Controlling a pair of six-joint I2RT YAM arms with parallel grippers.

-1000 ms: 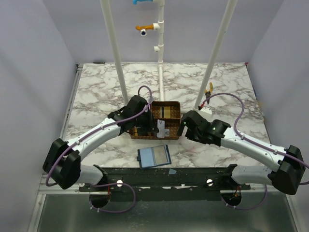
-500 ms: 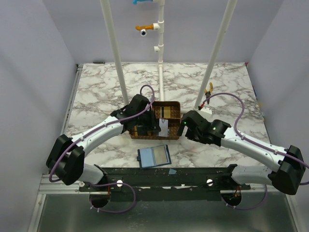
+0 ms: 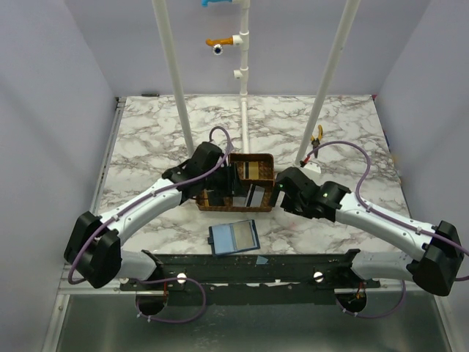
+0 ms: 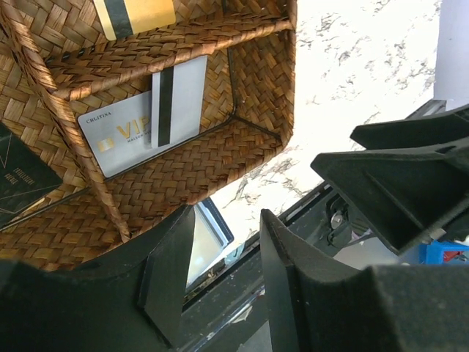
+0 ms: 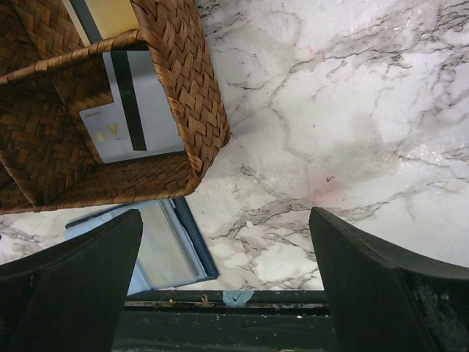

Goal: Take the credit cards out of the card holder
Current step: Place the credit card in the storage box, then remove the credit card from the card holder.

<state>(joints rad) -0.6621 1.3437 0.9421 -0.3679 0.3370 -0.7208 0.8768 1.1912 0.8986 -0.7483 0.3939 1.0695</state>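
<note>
The navy card holder [image 3: 234,237] lies open on the marble near the front edge, its pale pockets facing up. It also shows in the left wrist view [image 4: 209,238] and the right wrist view [image 5: 165,249]. A silver card [image 4: 143,114] with a dark stripe, a gold card [image 4: 135,13] and a dark card [image 4: 22,176] lie in compartments of the wicker tray [image 3: 220,204]. My left gripper [image 3: 243,189] [image 4: 227,220] is open and empty over the tray's front right compartment. My right gripper [image 3: 277,196] [image 5: 226,216] is open wide and empty beside the tray's right wall.
The brown wicker divided tray [image 5: 198,110] stands mid-table between both arms. White poles [image 3: 243,110] rise behind it. A small orange-handled tool [image 3: 317,134] lies at the back right. A dark rail [image 3: 242,265] runs along the front edge.
My left gripper was holding the silver card above the tray. It has let go, and the card now lies in the front right compartment. The right arm has not moved.
</note>
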